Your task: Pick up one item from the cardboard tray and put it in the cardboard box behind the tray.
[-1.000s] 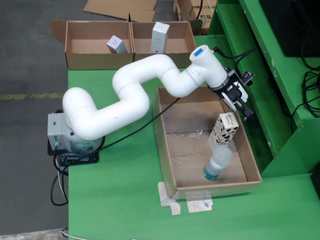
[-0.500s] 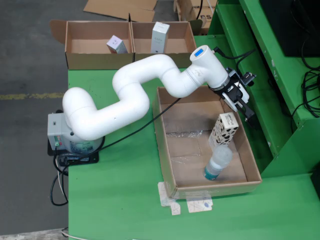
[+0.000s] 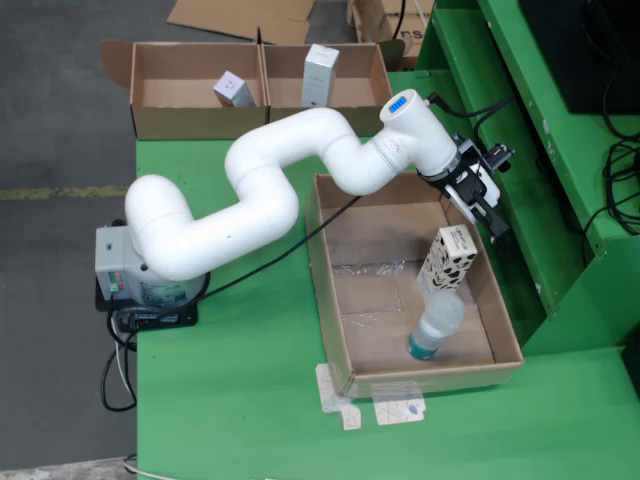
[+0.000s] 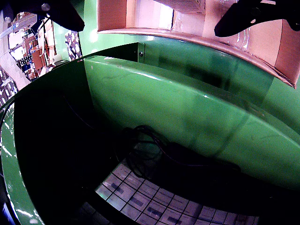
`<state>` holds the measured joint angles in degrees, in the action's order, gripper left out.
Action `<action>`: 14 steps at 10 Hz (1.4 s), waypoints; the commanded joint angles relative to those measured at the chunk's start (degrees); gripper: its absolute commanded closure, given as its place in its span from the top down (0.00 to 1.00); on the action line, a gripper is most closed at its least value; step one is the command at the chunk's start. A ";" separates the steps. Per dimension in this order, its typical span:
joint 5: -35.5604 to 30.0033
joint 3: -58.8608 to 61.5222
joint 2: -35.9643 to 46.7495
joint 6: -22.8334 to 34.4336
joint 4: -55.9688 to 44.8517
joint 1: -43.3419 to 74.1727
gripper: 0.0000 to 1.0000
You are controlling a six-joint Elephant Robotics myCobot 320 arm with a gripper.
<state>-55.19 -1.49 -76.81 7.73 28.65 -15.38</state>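
Tray (image 3: 330,290) items are not yet picked: my hand (image 3: 487,200) hangs over the tray's right wall in the fixed view, fingers (image 4: 243,16) spread wide and holding nothing. Just below it stands a patterned carton (image 3: 447,258), touching a bottle (image 3: 435,325) standing beneath. I judge this the approach step; next I must swing inward and descend. 2 boxes (image 3: 160,115) wait behind on the counter (image 3: 230,400).

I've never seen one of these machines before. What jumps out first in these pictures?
In the fixed view, the fat white arm snakes across the green table, its black gripper open and empty over the right wall of a cardboard tray. In that tray a patterned carton stands above an upright plastic bottle. Behind, two open boxes each hold a small carton.
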 commanded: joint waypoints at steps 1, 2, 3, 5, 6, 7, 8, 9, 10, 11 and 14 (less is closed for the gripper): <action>0.58 1.49 3.51 -0.74 0.68 -0.47 1.00; 0.60 1.49 3.44 -1.81 0.67 -0.91 1.00; 0.59 1.49 3.44 -1.83 0.68 -0.91 1.00; 0.59 1.49 3.36 -2.47 0.67 -1.45 1.00; 0.59 1.49 3.48 -2.54 0.67 -1.58 1.00; 0.58 1.49 3.48 -2.53 0.68 -1.58 1.00; 0.58 1.49 3.55 -2.85 0.68 -1.61 1.00; 0.58 1.49 3.54 -3.20 0.68 -1.61 1.00; 0.58 1.49 3.59 -3.63 0.67 -1.48 1.00; 0.58 1.49 3.59 -3.73 0.67 -1.28 1.00; 0.57 1.49 3.74 -6.34 0.66 -1.05 1.00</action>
<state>-55.19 -1.49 -76.81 3.33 28.65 -16.17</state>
